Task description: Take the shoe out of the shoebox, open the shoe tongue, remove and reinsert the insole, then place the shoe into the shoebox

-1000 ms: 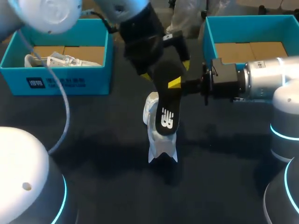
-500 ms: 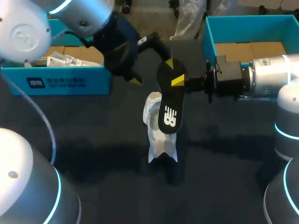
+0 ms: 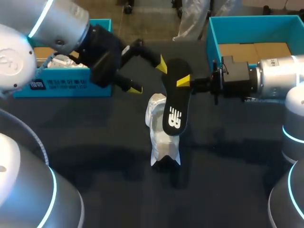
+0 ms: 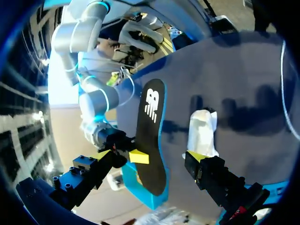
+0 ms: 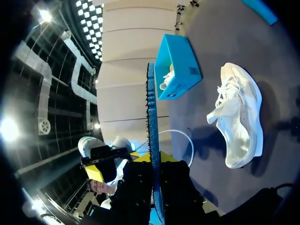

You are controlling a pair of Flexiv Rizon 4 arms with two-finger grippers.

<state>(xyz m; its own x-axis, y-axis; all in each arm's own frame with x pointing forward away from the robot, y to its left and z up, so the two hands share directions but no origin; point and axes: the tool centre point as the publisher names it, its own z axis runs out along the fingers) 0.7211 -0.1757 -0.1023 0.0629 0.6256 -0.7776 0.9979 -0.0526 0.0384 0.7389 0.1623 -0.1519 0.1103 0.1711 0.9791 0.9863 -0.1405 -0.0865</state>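
Note:
A black insole hangs tilted above the white shoe, which lies on the dark table. My right gripper is shut on the insole's upper end, one yellow tip showing on its face. In the right wrist view the insole stands edge-on between the fingers of the right gripper, with the shoe beyond it on the table. My left gripper stands open just left of the insole, touching nothing. In the left wrist view the insole and shoe lie ahead of the left gripper.
A blue shoebox at the back left holds a second white shoe. Another blue shoebox stands at the back right, behind my right arm. The shoe lies mid-table, between the two boxes and in front of them.
My left arm has swung away leftward from above the insole, its gripper staying open. The right gripper, still shut on the insole, has shifted slightly right.

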